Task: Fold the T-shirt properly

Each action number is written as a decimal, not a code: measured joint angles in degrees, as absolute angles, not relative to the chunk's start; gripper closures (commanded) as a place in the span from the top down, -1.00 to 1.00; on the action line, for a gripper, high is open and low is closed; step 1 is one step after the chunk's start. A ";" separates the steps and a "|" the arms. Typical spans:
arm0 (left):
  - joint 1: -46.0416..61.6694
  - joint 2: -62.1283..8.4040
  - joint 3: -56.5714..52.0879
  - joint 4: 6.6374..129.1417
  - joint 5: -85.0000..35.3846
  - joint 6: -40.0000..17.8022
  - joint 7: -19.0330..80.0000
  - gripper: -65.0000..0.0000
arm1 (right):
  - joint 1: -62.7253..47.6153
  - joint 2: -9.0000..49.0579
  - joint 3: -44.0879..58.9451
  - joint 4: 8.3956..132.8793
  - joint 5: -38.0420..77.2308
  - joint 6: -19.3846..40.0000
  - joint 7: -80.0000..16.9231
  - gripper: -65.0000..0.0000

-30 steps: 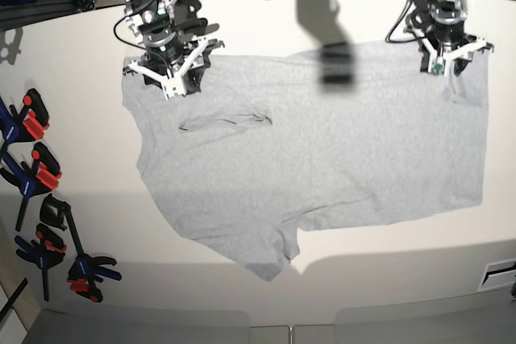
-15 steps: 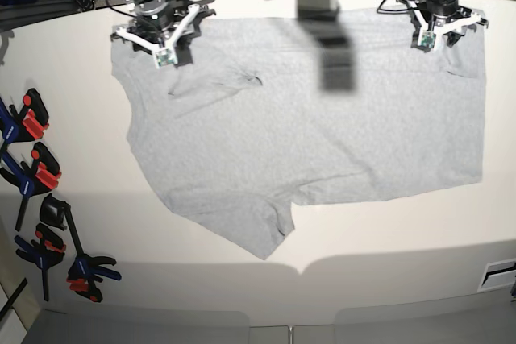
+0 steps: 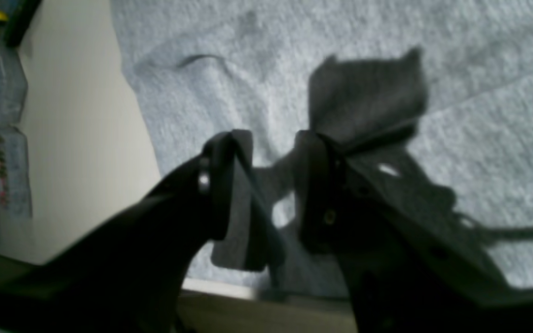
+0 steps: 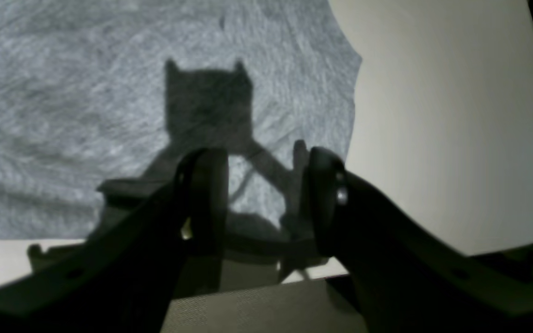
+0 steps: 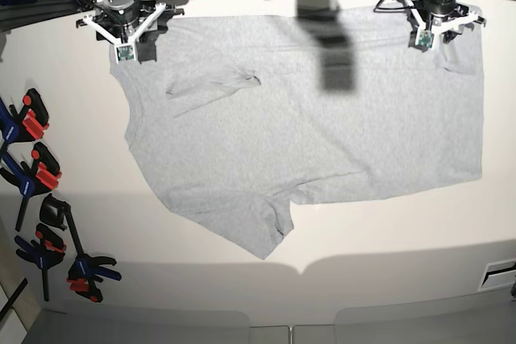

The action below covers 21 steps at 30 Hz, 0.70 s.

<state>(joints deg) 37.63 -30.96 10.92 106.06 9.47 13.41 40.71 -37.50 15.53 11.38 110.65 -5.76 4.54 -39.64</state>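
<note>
The light grey T-shirt (image 5: 322, 134) lies spread flat over the cream table (image 5: 387, 239). One sleeve (image 5: 258, 235) points toward the near edge, and a small crease (image 5: 214, 86) sits near the far left corner. My right gripper (image 5: 125, 34) hovers over the shirt's far left corner, with its fingers apart over flat cloth (image 4: 63, 92) in the right wrist view (image 4: 266, 166). My left gripper (image 5: 439, 26) hovers over the far right corner, also with its fingers apart above the cloth (image 3: 479, 115) in the left wrist view (image 3: 273, 152). Neither holds any fabric.
Several blue, red and black clamps (image 5: 32, 175) lie along the table's left edge, with more at the near left (image 5: 81, 267). A dark shadow (image 5: 334, 62) falls on the shirt's far middle. Cables and gear sit behind the far edge. Bare table (image 4: 433, 115) lies beside the shirt corner.
Both grippers have moved toward the far edge of the table, and the shirt's far edge has shifted with them. My right gripper has also moved outward to the left.
</note>
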 measured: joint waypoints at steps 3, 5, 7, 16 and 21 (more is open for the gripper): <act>38.28 -30.94 11.22 109.16 11.07 12.82 42.41 -0.35 | -36.80 15.53 11.38 110.69 -4.29 4.58 -38.83 -0.19; 38.44 -30.76 11.25 112.01 12.27 13.10 42.94 -0.35 | -36.05 15.55 11.38 110.78 -2.44 4.60 -39.09 -0.19; 38.76 -30.37 11.57 115.18 14.70 14.41 42.70 -0.35 | -36.05 15.53 11.35 110.89 -1.41 4.67 -39.70 -0.19; 39.24 -30.65 11.40 119.22 10.04 17.45 46.33 -0.35 | -36.23 15.53 11.38 111.02 -1.28 4.69 -40.12 -0.19; 42.50 -30.50 11.46 117.10 5.85 17.43 45.71 -0.35 | -36.40 15.53 11.33 111.02 -1.28 5.10 -43.11 -0.19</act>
<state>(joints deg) 42.50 -30.50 11.46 117.10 5.85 17.43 45.71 -36.40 15.53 11.33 111.02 -1.28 5.10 -43.11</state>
